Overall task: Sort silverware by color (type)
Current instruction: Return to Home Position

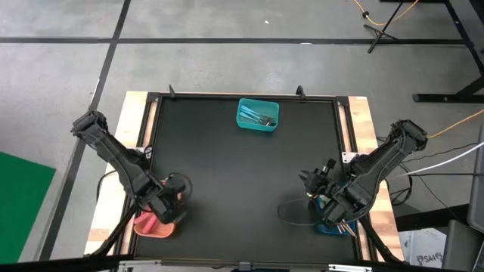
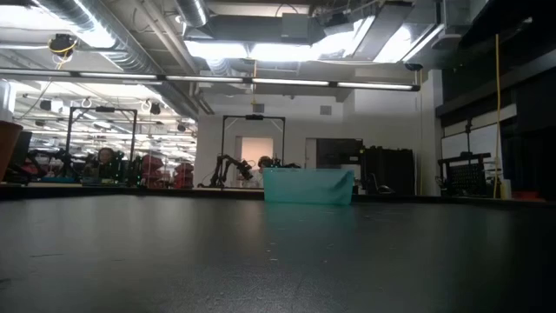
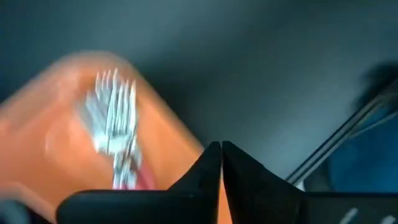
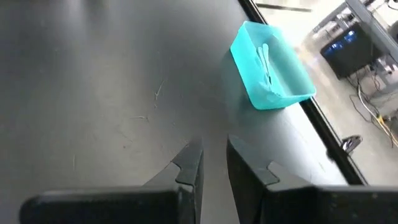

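Several forks (image 3: 114, 124) with metal heads and pink handles lie in a pink bin (image 1: 153, 224) at the table's near left corner. My left gripper (image 3: 221, 155) hangs shut just above that bin, with nothing between its fingers. A teal bin (image 1: 258, 115) at the far middle holds light-blue utensils (image 4: 265, 62). My right gripper (image 4: 214, 163) hovers over the near right of the table and points toward the teal bin. Its fingers stand a narrow gap apart with nothing between them. Below its arm a blue bin (image 1: 331, 225) holds more utensils (image 1: 345, 226).
The black mat (image 1: 242, 174) lies bare between the three bins. Raised rails (image 1: 348, 128) run along the mat's sides. In the low view only the teal bin (image 2: 308, 185) shows at the far edge.
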You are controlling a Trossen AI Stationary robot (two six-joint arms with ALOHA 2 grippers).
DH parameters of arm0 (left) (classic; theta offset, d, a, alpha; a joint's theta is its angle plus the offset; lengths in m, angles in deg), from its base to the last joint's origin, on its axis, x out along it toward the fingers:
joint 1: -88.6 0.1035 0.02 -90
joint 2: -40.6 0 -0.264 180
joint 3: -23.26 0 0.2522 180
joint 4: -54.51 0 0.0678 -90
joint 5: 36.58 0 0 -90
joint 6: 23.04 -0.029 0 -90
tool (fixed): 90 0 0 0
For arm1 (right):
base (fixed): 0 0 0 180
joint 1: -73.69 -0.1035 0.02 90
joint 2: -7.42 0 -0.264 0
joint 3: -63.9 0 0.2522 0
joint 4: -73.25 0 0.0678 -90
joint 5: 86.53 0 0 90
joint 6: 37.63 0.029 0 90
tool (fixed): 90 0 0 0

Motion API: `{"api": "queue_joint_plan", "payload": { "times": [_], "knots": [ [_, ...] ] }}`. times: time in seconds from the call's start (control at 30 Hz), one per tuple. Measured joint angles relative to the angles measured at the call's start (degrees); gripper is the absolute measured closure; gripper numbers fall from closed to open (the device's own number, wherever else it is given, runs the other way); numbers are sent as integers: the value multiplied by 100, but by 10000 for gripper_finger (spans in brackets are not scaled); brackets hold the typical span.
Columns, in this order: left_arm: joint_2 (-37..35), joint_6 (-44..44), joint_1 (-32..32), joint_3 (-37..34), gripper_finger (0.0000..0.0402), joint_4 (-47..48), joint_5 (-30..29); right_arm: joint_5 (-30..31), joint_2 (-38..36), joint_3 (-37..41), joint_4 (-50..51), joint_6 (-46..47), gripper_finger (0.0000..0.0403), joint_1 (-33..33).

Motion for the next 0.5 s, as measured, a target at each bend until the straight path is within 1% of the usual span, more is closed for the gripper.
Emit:
{"api": "queue_joint_plan", "payload": {
  "times": [0.07,0.13,0.2,0.27,0.33,0.4,0.43,0.5],
  "knots": [
    [-46,-543,266,201,397,3,-479,30,-187,0,-7,-295,340,19],
    [-77,-1256,645,404,397,-59,-913,190,-410,0,-43,-637,340,133],
    [-81,-2251,1118,605,400,-202,-1136,294,-687,0,-87,-1011,340,343],
    [-78,-3353,1652,822,400,-425,-1191,241,-980,-2,-322,-1514,340,700],
    [-78,-4520,2188,1025,400,-765,-1171,-52,-1244,-2,-697,-2190,340,1104],
    [-73,-5626,2616,1308,401,-996,-1102,-568,-1507,-2,-1117,-2961,340,1498],
    [-78,-6103,2799,1474,401,-970,-1051,-870,-1652,-2,-1296,-3341,340,1686],
    [-214,-6791,3038,1753,401,-926,-1001,-1476,-1983,-2,-1524,-3914,340,1970]
  ]
}}
